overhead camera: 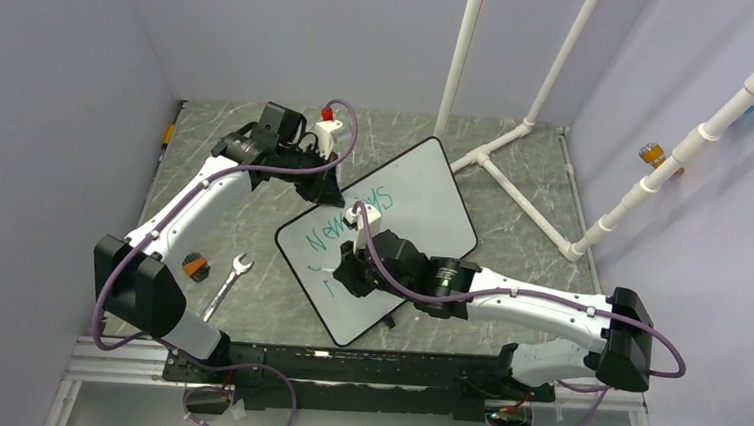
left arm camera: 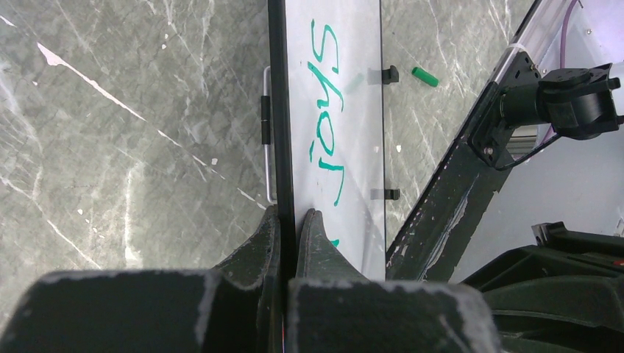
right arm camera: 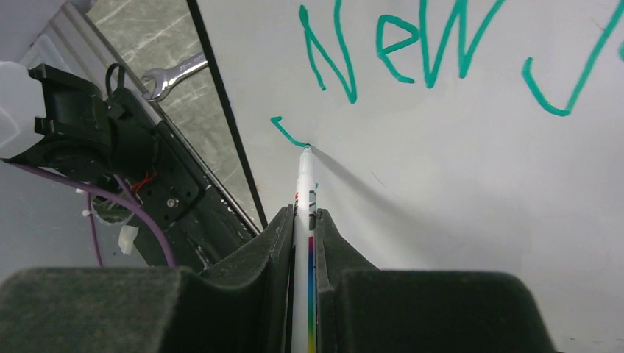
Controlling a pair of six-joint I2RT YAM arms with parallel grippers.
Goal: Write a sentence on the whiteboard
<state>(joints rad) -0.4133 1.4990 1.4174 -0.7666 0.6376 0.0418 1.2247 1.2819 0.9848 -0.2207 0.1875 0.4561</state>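
The whiteboard lies tilted on the marble table, and its black rim is also seen in the left wrist view. Green lettering of the sentence reads "New" and "joys". Below "New" there is a short green stroke. My left gripper is shut on the whiteboard's rim partway along its far left edge. My right gripper is shut on a white marker, and the marker's tip touches the board at the end of that stroke. From above, the right gripper is over the board's near left part.
A silver wrench and a small orange-black object lie left of the board. A green marker cap rests on the table beside the board's edge with the black clips. A white pipe frame stands at the back right.
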